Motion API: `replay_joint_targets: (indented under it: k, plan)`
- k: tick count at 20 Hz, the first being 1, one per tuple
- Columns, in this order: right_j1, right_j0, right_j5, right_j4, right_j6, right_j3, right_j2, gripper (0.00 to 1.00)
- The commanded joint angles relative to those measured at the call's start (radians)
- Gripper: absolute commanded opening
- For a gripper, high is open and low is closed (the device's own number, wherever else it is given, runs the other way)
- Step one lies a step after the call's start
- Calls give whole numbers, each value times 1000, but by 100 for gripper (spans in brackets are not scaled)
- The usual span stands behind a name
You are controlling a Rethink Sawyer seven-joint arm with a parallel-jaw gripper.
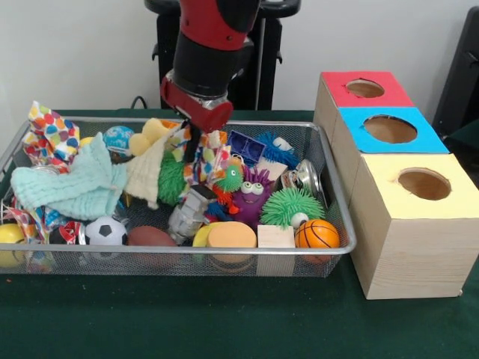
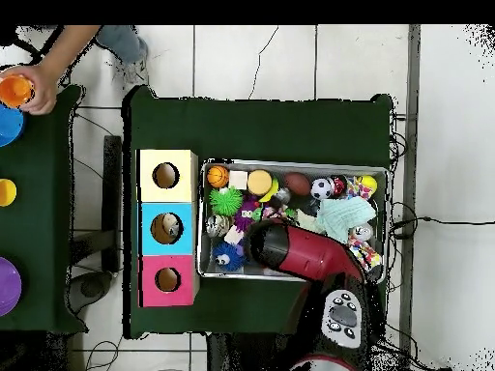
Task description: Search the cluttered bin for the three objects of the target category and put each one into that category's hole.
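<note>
The bin (image 1: 340, 202) is a silver wire-mesh basket full of mixed clutter; it also shows in the overhead view (image 2: 290, 162). The hole (image 1: 365, 88) is round, in the red-topped wooden box at the far right, and it shows from above (image 2: 167, 280) too. My gripper (image 1: 192, 153) hangs from the red and black arm (image 2: 290, 249) and reaches down into the middle of the bin. It is just above a crushed silver can (image 1: 188, 213) and beside a patterned cloth (image 1: 213, 161). The arm hides the gripper's fingers in the overhead view.
A blue-topped box (image 1: 390, 129) and a yellow-topped box (image 1: 423, 183) stand beside the red one. In the bin lie a basketball (image 1: 316, 233), a soccer ball (image 1: 105, 230), a brown football (image 1: 150, 237), a green spiky ball (image 1: 292, 206) and a mint cloth (image 1: 71, 183). A person's hand (image 2: 43, 82) shows at the top left.
</note>
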Motion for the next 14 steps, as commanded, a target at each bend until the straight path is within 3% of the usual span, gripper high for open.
replay_joint_targets:
  k: [1,7,14]
  plan:
    - [-111,6,163,39,48,78,161,0]
    - [-151,19,234,66,86,85,179,0]
    - [-132,3,204,95,116,118,199,0]
